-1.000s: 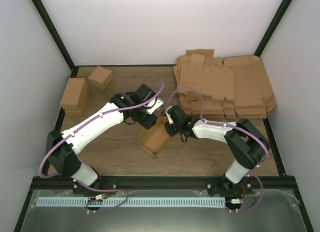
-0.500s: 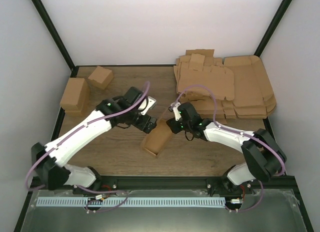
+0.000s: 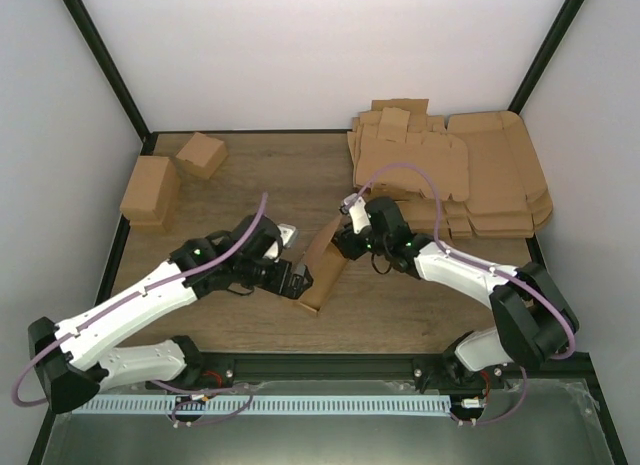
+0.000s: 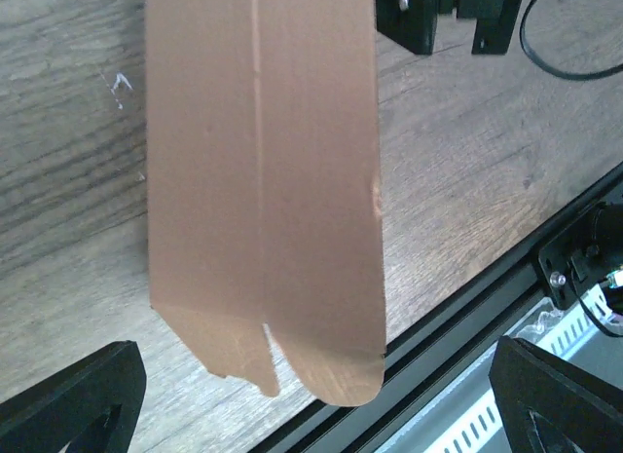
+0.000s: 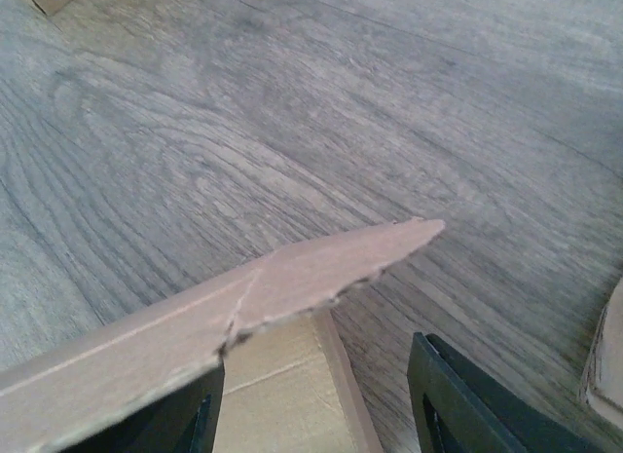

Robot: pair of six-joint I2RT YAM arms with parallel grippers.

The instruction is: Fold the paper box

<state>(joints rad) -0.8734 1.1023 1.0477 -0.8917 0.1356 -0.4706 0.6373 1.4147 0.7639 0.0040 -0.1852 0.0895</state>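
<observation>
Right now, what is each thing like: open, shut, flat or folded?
paper box: partly folded, tilted up, not closed yet.
left claw: open, at the box's near end.
right claw: open, at the box's raised flap.
heap of cardboard sheets: flat, unfolded, piled up.
bigger carton: folded, shut.
smaller carton: folded, shut.

In the left wrist view the paper box (image 4: 263, 180) runs off the top edge. The right end effector (image 5: 321, 414) has its fingers cropped, and I can't tell whether it grips the box.
</observation>
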